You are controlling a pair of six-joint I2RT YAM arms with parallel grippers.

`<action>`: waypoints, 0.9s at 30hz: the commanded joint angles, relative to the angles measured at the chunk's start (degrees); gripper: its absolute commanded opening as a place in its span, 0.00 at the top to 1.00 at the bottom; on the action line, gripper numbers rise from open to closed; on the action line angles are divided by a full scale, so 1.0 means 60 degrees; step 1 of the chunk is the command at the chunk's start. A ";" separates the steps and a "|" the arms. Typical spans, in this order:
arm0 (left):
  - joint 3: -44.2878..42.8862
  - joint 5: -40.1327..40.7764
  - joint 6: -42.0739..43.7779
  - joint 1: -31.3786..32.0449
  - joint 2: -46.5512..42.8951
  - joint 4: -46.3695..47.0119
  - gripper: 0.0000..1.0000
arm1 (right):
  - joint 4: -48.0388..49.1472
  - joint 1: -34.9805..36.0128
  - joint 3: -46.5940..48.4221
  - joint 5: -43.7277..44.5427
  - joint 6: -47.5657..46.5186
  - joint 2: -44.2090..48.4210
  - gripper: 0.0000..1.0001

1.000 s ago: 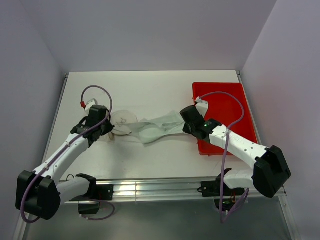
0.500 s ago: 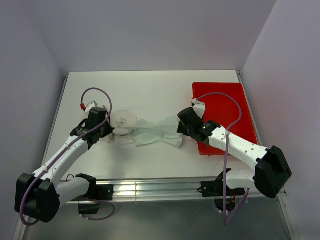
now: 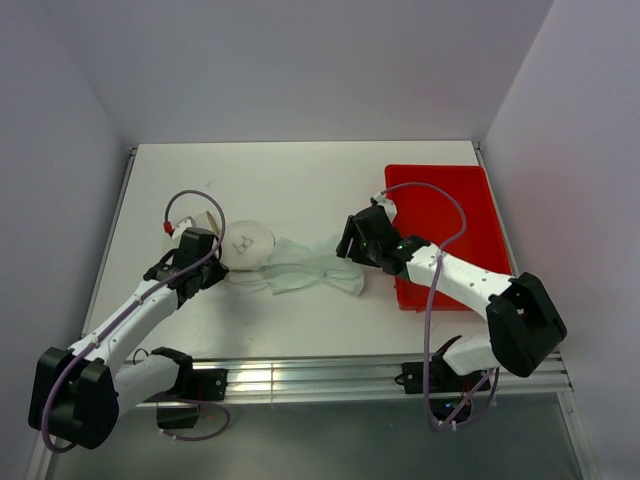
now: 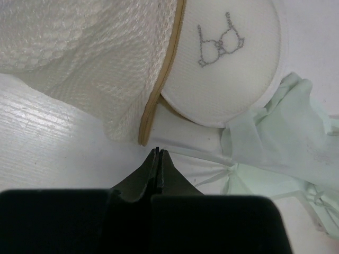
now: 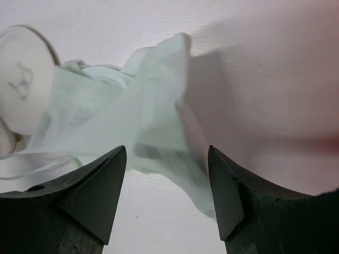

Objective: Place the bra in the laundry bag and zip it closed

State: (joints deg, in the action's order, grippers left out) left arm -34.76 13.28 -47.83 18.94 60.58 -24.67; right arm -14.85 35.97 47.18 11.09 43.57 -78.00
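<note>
The laundry bag [image 3: 246, 242] lies left of the table's middle, a cream mesh pouch [image 4: 79, 53] with tan trim. Its round face [image 4: 222, 58] carries a small bra outline. The bra [image 3: 312, 270], pale and crumpled, lies slack on the table to the bag's right, one end tucked against the round face [image 5: 24, 79]. My left gripper [image 4: 158, 151] is shut just short of the end of the tan trim, with the bra's thin strap held at its fingertips. My right gripper [image 5: 167, 151] is open over the bra's right end [image 5: 143, 116], holding nothing.
A red plastic tray [image 3: 450, 215] sits at the right side of the table, under the right arm's forearm. The white table is bounded by walls on the left, back and right. A metal rail runs along the near edge.
The right gripper has opened and let go of the bra, which has dropped from a stretched band into a slack heap. The right wrist has shifted left and away; the bag sits slightly farther back.
</note>
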 commanded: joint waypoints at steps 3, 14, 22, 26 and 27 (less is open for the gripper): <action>0.0330 -0.0221 -0.0289 -0.0036 -0.0150 0.0478 1.00 | 0.1303 -0.0135 -0.0231 -0.1335 0.0003 -0.0623 0.30; 0.0872 -0.1319 -0.0099 0.0037 -0.0178 0.1313 0.92 | 0.1348 -0.0340 -0.1095 -0.1321 0.0502 -0.0654 0.31; -0.0226 -0.0895 0.0004 0.0739 -0.1072 0.0479 0.47 | 0.1654 -0.0545 -0.1271 -0.1672 0.0589 -0.0462 0.32; -0.0505 -0.0792 -0.0070 0.1047 -0.0927 0.0682 0.46 | 0.1743 -0.0545 -0.1140 -0.1746 0.0634 -0.0506 0.42; -0.0490 -0.0966 -0.0041 0.1062 -0.0607 0.0872 0.48 | 0.1714 -0.0545 -0.1081 -0.1761 0.0619 -0.0535 0.47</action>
State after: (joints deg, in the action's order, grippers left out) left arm -35.90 7.40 -48.75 24.60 55.40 -21.28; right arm -6.63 33.08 40.05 1.10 46.87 -82.08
